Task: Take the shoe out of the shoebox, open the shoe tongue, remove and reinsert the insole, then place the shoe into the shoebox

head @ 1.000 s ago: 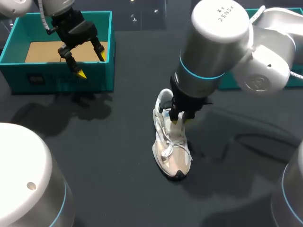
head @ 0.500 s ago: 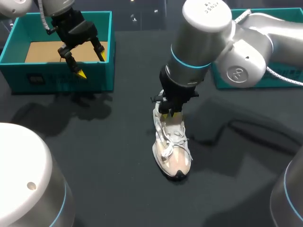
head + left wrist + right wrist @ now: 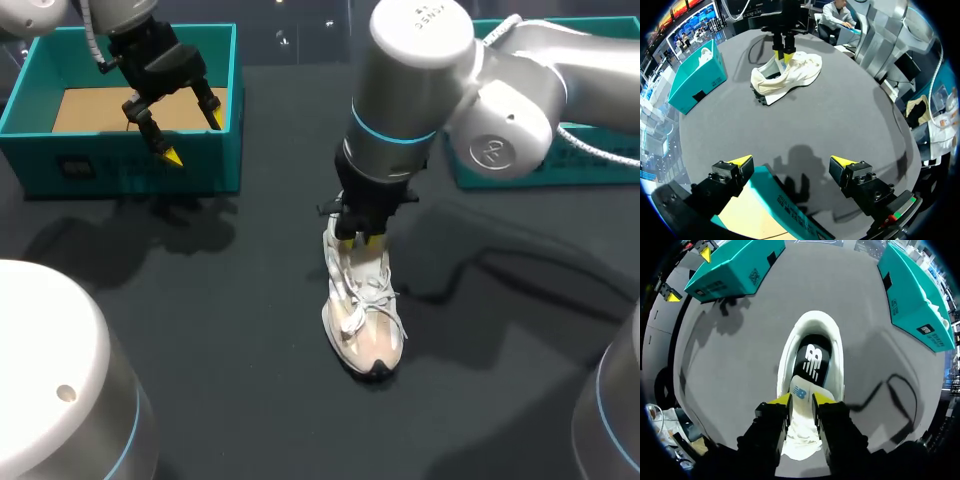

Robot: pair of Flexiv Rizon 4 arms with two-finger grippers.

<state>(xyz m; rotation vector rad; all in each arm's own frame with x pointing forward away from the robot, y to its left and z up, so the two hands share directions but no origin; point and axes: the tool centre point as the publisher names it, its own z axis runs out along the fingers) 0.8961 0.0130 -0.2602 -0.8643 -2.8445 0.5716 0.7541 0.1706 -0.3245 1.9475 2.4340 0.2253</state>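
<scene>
Right arm (image 3: pixel 410 90) further left, jaws tight on tongue (image 3: pixel 801 391); shoe (image 3: pixel 365 325) lengthwise, toe toward me; left jaws apart.

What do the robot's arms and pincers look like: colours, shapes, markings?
The right arm is a thick silver-grey tube with a cyan ring, dark print on its round cap and a pale cable. The left arm is likewise silver-grey with a cyan ring. The left pincer and right pincer are black, each with two yellow-tipped fingers.
</scene>
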